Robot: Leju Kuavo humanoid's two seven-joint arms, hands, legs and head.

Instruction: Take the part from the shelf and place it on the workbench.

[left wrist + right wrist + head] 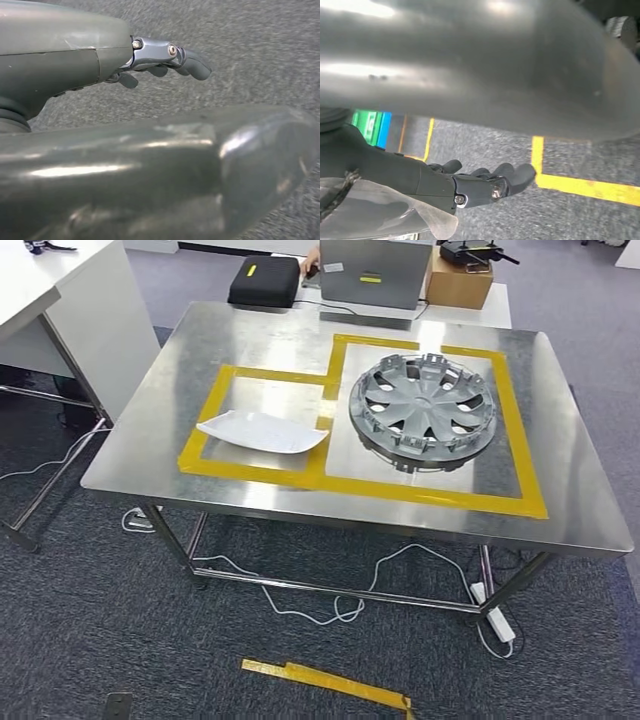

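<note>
Head view showed a steel desk (226, 340) marked with two yellow tape rectangles (362, 488), and the grey hubcap-like part (423, 410) lay flat inside the larger rectangle. Beside the part, in the smaller rectangle, rested a white curved panel (260, 431). Beyond the part, past the desk's far edge, stood a black case (264, 281), a grey laptop (375, 272) and a cardboard box (457, 284). Below the part, under the desk, white cables (317, 608) trailed over the dark carpet (113, 630). Left wrist view showed the left robot hand (166, 57) over grey carpet, its fingers extended and holding nothing. Right wrist view showed the right robot hand (486, 182) above carpet crossed by yellow floor tape (584, 186); its fingers seemed loosely stretched out with nothing in them, though the blur left this a little uncertain.
</note>
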